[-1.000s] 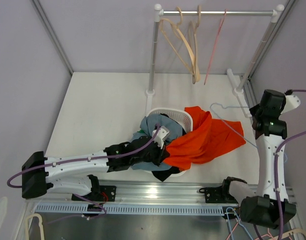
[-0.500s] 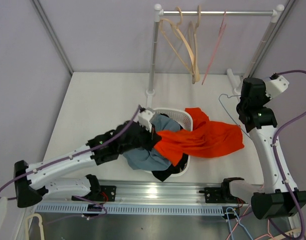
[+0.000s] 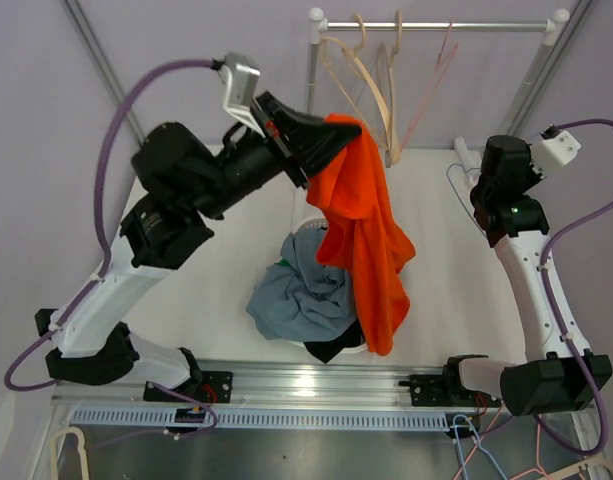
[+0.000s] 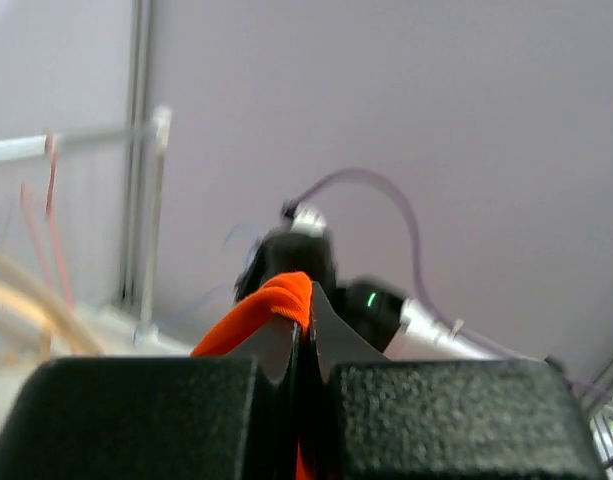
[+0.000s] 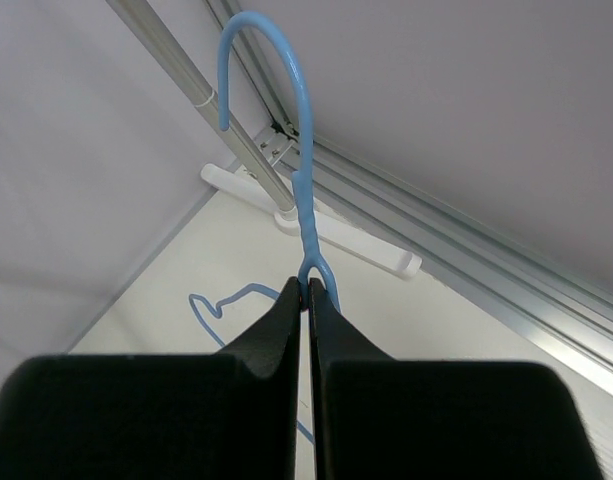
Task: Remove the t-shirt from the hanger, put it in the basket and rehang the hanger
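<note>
**Q:** Where is the orange t-shirt (image 3: 364,220)?
**A:** It hangs in a long fold from the left gripper (image 3: 338,133), held high above the white basket (image 3: 304,226) at table centre. The jaws are clamped on the shirt's top edge, as the left wrist view confirms.

**Q:** And the blue hanger (image 5: 298,150)?
**A:** Well apart, at the far right. Its neck is pinched in the closed right gripper (image 5: 306,298), and no cloth shows on it.

**Q:** Step in hand?
**A:** Judged: separation appears complete. The next move calls for lowering the shirt toward the basket, over the grey-blue garment (image 3: 298,295), then letting go and setting the hanger aside.
</note>
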`<act>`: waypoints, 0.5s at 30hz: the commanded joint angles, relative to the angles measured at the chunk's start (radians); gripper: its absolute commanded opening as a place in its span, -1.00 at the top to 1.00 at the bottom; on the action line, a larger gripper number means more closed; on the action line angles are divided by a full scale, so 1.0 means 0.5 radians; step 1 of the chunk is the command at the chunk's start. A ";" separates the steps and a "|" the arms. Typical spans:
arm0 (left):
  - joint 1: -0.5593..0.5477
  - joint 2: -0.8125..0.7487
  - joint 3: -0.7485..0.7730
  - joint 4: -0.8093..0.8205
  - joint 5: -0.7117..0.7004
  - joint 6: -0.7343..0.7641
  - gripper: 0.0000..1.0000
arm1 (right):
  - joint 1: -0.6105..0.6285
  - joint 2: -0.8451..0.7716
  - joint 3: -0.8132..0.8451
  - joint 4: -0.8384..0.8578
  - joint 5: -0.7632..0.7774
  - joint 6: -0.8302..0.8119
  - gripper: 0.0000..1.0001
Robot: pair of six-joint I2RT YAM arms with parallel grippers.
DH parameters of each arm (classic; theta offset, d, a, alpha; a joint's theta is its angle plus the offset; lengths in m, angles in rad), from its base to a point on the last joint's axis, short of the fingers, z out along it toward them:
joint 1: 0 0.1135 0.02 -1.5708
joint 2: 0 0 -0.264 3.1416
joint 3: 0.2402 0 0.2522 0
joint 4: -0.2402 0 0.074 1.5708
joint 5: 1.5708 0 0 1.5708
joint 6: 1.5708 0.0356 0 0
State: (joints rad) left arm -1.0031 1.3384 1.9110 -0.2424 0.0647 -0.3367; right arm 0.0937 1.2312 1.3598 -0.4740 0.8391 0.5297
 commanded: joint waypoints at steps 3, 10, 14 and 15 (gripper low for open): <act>0.030 0.372 1.007 -0.051 0.058 0.268 0.99 | -0.043 0.020 0.082 0.193 -0.006 0.008 1.00; 0.285 0.551 1.157 0.028 0.162 0.259 0.99 | -0.132 0.072 0.118 0.291 -0.165 -0.025 1.00; 0.368 0.496 1.026 0.071 0.156 0.324 0.99 | -0.154 0.154 0.250 0.368 -0.193 -0.136 1.00; 0.380 0.465 0.883 0.083 0.156 0.299 0.99 | -0.154 0.179 0.287 0.368 -0.193 -0.154 1.00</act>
State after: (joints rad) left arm -0.8379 1.5940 2.4229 -0.2455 0.1211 -0.2096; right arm 0.0200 1.3003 1.4166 -0.3828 0.7444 0.4934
